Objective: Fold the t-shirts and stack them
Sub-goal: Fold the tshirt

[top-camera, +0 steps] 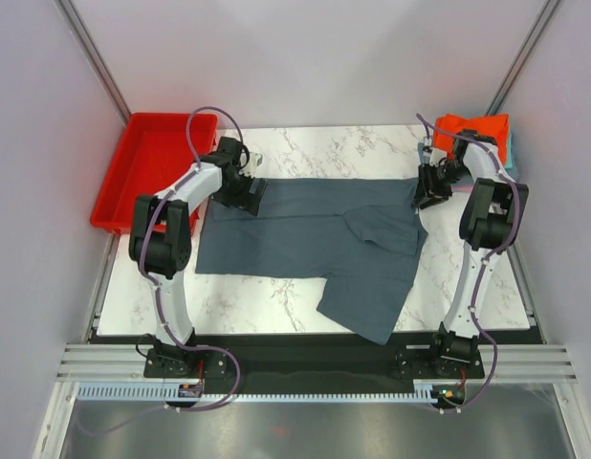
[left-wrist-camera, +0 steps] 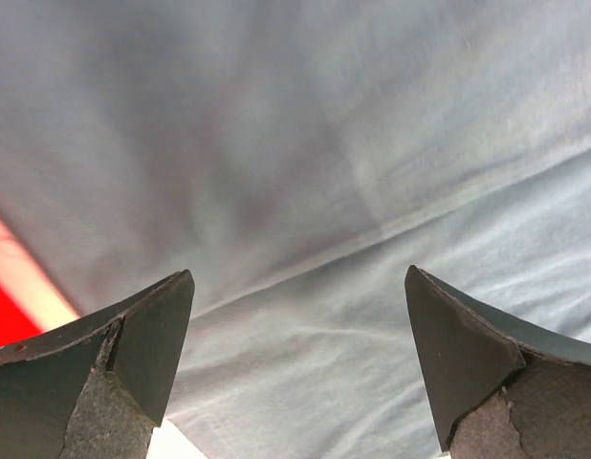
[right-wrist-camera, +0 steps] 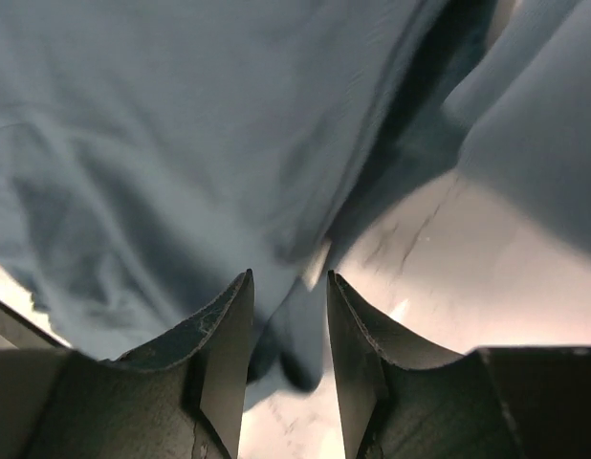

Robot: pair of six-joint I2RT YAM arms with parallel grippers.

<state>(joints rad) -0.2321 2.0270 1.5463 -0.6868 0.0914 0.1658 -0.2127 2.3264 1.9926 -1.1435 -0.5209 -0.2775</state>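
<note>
Across the marble table (top-camera: 305,143) we see the slate blue-grey t-shirt (top-camera: 305,234) lying spread for folding. Left gripper (left-wrist-camera: 300,277) hovers spread wide, ready to pinch its far edge; right gripper (right-wrist-camera: 288,277) straddles a fold, half-parted. Gripping? Not yet.

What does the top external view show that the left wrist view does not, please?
Only the top external view shows the right arm, the whole red tray and the orange-red t-shirt at the far right corner. Both views show an edge line crossing the cloth. Both show the slate t-shirt and the open left gripper over it.
</note>
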